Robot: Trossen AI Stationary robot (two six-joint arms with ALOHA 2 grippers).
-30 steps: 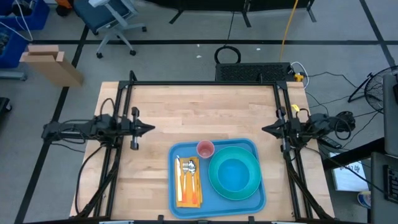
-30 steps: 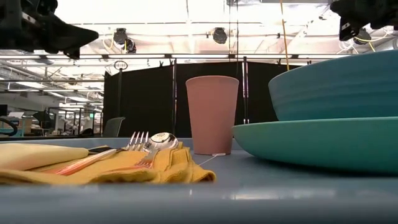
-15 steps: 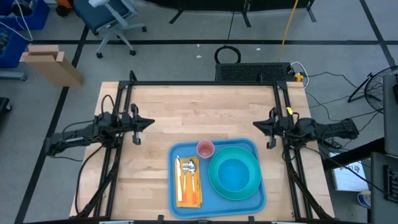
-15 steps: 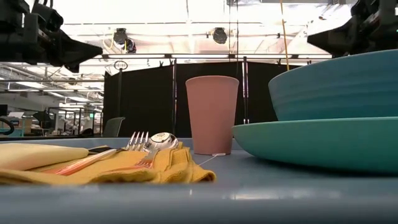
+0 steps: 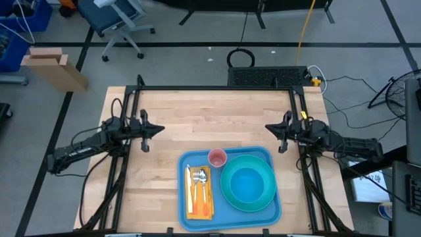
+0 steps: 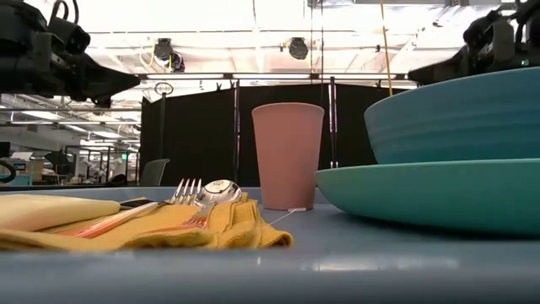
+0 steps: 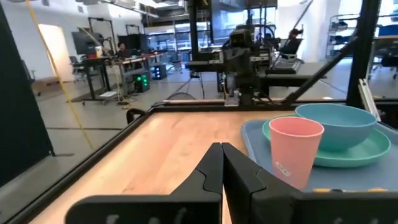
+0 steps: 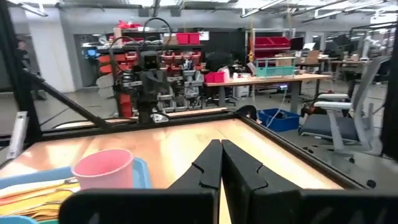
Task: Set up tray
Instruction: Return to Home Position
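The blue tray point(image 5: 227, 222) lies flat on the wooden table near its front edge. On it stand a pink cup point(image 5: 217, 158) at the far side and a teal plate point(image 5: 266, 197) on the right, with a teal bowl point(image 5: 247, 184) in the plate. A yellow napkin point(image 5: 200, 209) on the tray's left carries a fork and a spoon point(image 6: 221, 189). My left gripper point(image 5: 161, 130) hangs shut over the table's left part, level, pointing right. My right gripper point(image 5: 268, 129) hangs shut over the right part, pointing left. Both are clear of the tray and hold nothing.
A black frame point(image 5: 217, 87) runs along the table's far, left and right edges. Bare wood point(image 5: 210, 115) lies between the grippers and the far edge. Beyond the table are an office chair point(image 5: 115, 16), a cardboard box point(image 5: 52, 66) and cables on the floor.
Both arms have swung about their bases and sunk a little. The fingertips of each have shifted toward the far edge. My right gripper has also come farther toward the table's middle. Both have stayed shut. The things on the tray have not moved.
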